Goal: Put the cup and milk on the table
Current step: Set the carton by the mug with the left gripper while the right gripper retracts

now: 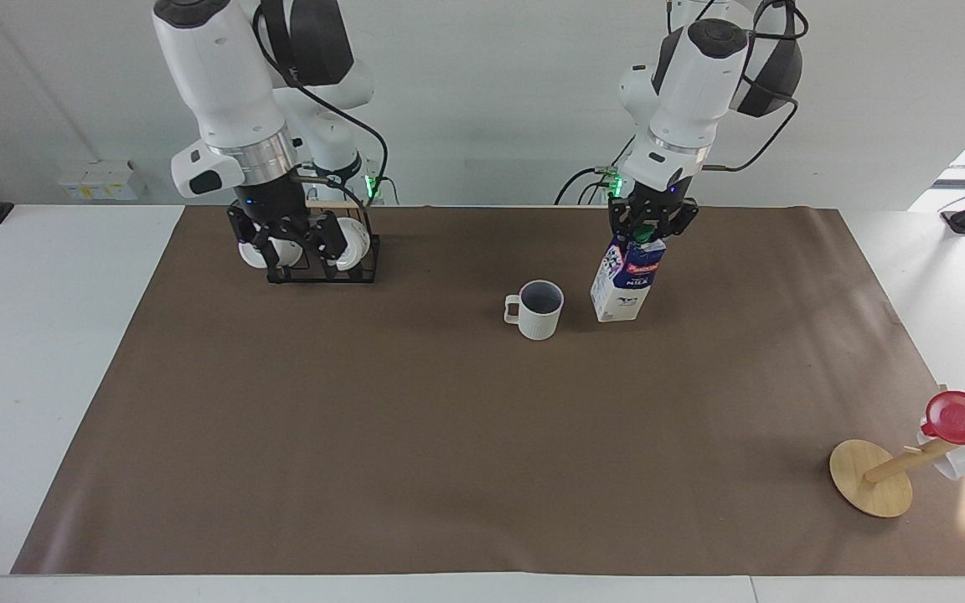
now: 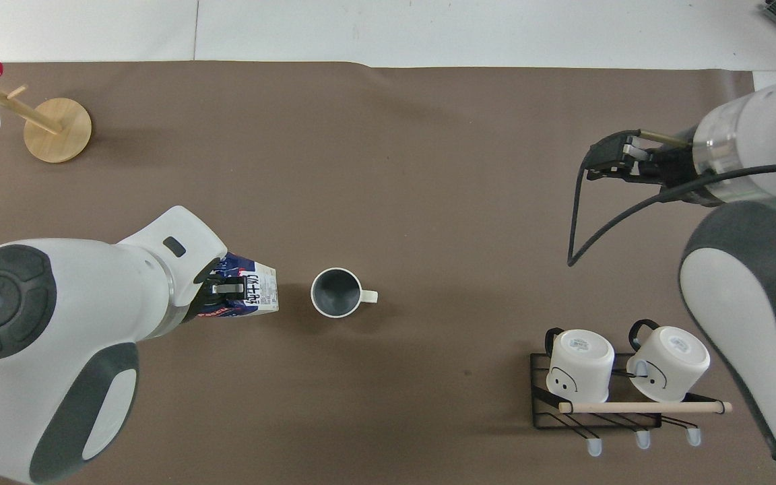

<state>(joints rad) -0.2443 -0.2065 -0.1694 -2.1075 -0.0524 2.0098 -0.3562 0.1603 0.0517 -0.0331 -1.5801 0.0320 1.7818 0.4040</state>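
The cup (image 1: 539, 310), an off-white ribbed mug with a dark inside, stands upright on the brown sheet of the table (image 1: 449, 435) with nothing holding it; it also shows in the overhead view (image 2: 335, 292). My left gripper (image 1: 648, 228) is shut on the gabled top of the milk (image 1: 621, 286), close beside the cup toward the left arm's end. The carton leans slightly, its base at or just above the sheet. It shows in the overhead view too (image 2: 250, 294). My right gripper (image 1: 290, 249) is open and empty, raised in front of the mug rack.
A black wire rack (image 1: 361, 272) with two glossy white mugs (image 2: 580, 364) stands near the right arm's base. A wooden peg stand (image 1: 872, 477) with a red cup (image 1: 960, 417) sits at the table's corner farthest from the robots, at the left arm's end.
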